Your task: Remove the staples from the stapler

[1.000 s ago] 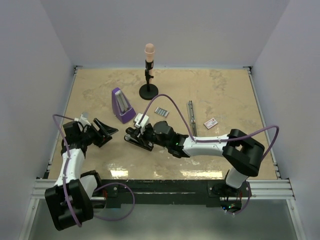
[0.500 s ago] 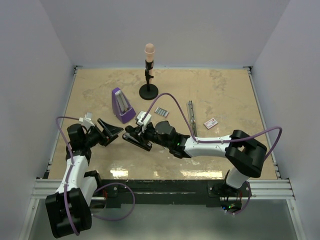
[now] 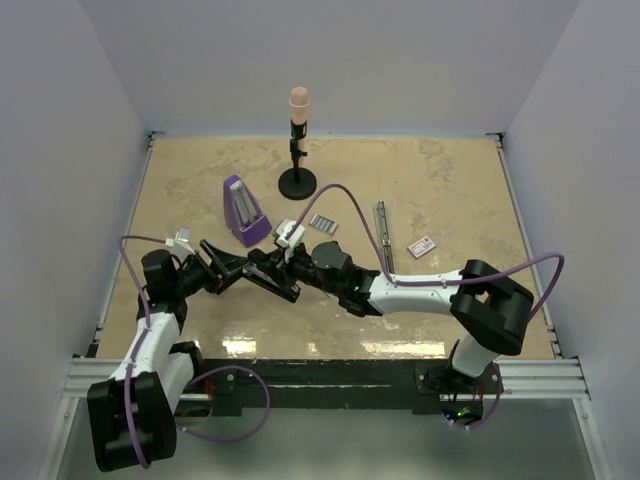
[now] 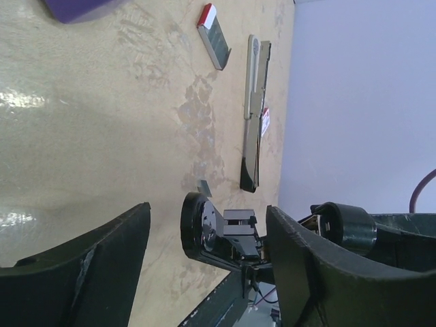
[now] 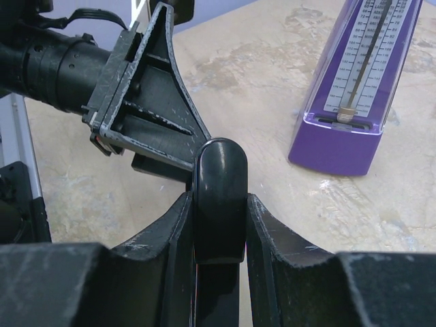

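The black stapler is lifted at a tilt near the table's front left, and my right gripper is shut on it. In the right wrist view both fingers press the stapler's rounded end. My left gripper is open, just left of the stapler. In the left wrist view the stapler's end shows in the gap between the left gripper's wide-apart fingers, without touching them. One left finger reaches the stapler's tip. The silvery staples strip lies on the table; it also shows in the left wrist view.
A purple wedge-shaped metronome stands just behind the grippers. A black stand with a pink top is at the back. A long grey rail and a pink-and-white card lie to the right.
My left gripper has moved right, up to the stapler's end, and stays open. My right gripper keeps its hold and has shifted the stapler slightly.
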Tool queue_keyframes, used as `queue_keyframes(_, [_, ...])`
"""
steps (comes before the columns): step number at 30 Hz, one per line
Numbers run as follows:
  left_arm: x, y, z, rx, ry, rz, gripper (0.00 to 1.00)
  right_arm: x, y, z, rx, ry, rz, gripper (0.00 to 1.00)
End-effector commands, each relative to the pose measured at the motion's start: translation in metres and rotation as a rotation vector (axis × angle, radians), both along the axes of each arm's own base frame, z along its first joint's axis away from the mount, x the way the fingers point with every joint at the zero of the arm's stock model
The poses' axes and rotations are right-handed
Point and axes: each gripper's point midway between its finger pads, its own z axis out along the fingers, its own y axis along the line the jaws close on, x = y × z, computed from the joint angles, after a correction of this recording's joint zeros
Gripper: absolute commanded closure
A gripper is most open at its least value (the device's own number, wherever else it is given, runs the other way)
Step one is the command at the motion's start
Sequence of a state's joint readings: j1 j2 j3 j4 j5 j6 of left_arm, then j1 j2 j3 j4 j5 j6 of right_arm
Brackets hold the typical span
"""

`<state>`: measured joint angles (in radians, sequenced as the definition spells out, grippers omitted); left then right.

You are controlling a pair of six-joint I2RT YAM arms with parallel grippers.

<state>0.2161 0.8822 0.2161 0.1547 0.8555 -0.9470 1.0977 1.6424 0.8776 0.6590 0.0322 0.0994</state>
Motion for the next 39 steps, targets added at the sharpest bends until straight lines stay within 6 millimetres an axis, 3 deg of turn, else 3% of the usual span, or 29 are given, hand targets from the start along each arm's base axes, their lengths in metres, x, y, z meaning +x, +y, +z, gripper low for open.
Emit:
queue_keyframes(1, [0.004, -0.010, 0.009, -0.018, -0.037, -0.012, 0.28, 0.007, 0.014, 0.063, 0.194, -0.061, -0.008, 1.00])
queue_keyframes(7, [0.002, -0.016, 0.000, -0.036, -0.015, -0.012, 0.36, 0.004, 0.017, 0.058, 0.214, -0.037, 0.002, 1.00])
queue_keyframes(10, [0.005, -0.016, -0.001, -0.045, -0.017, -0.010, 0.47, 0.002, 0.018, 0.054, 0.222, -0.016, 0.015, 1.00])
queue_keyframes(11, [0.004, -0.018, 0.002, -0.050, -0.026, -0.022, 0.61, 0.000, 0.020, 0.050, 0.217, -0.008, 0.021, 1.00])
queue_keyframes(14, [0.006, -0.018, 0.004, -0.042, -0.035, -0.035, 0.86, -0.001, 0.021, 0.042, 0.196, 0.012, 0.029, 1.00])
queue_keyframes(16, [0.007, -0.017, 0.002, -0.013, -0.029, -0.047, 0.97, -0.001, 0.021, 0.038, 0.177, 0.026, 0.027, 0.98])
queue_keyframes(17, [0.007, -0.016, 0.001, 0.010, -0.039, -0.055, 1.00, 0.000, 0.022, 0.036, 0.167, 0.029, 0.025, 0.91])
queue_keyframes(21, [0.010, -0.013, 0.003, 0.076, -0.054, -0.080, 1.00, -0.001, 0.027, 0.029, 0.073, 0.036, 0.059, 0.58])
queue_keyframes(22, [0.010, -0.012, 0.002, 0.093, -0.056, -0.084, 1.00, 0.002, 0.026, 0.028, 0.046, 0.046, 0.057, 0.45])
queue_keyframes(26, [0.011, -0.010, 0.006, 0.154, -0.092, -0.111, 1.00, 0.012, 0.025, 0.032, -0.002, 0.070, 0.059, 0.29])
queue_keyframes(30, [0.011, -0.010, 0.012, 0.162, -0.110, -0.122, 1.00, 0.018, 0.031, 0.033, -0.056, 0.092, 0.090, 0.28])
queue_keyframes(31, [0.010, -0.011, 0.012, 0.161, -0.113, -0.126, 1.00, 0.017, 0.031, 0.018, -0.110, 0.115, 0.097, 0.28])
queue_keyframes(39, [0.009, -0.014, 0.019, 0.148, -0.137, -0.142, 1.00, 0.018, 0.043, 0.000, -0.182, 0.167, 0.124, 0.29])
